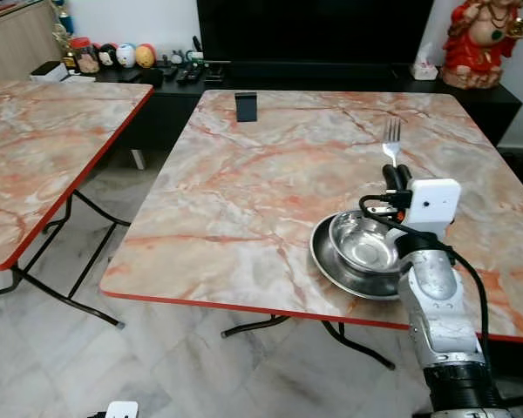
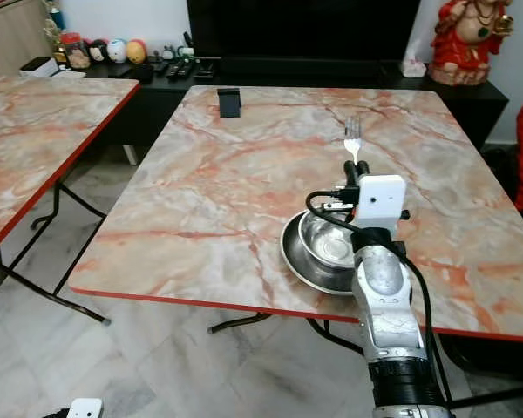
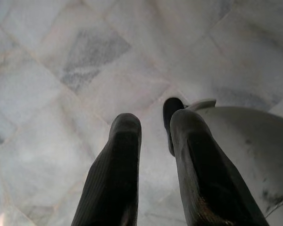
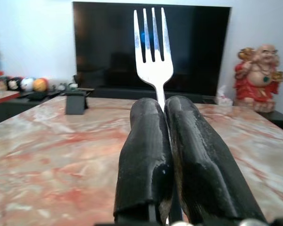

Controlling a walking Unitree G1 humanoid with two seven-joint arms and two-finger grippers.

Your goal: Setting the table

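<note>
The fork (image 4: 153, 52) stands with its 4 tines pointing away from the robot, its handle pinched between the pressed-together fingers of the right tool (image 4: 166, 106), held above the marble-patterned counter (image 1: 270, 174) just beyond the steel bowl (image 1: 363, 243). That bowl sits inside a wider steel plate (image 1: 331, 270) near the counter's near, red-trimmed edge, on the robot's right. A small black stand (image 1: 246, 106) rests near the far edge. A second counter (image 1: 35, 157) stands to the left, well apart. The left tool (image 3: 153, 136) hangs over the pale tiled floor (image 3: 75, 70), its 2 fingers slightly apart, seemingly holding nothing.
</note>
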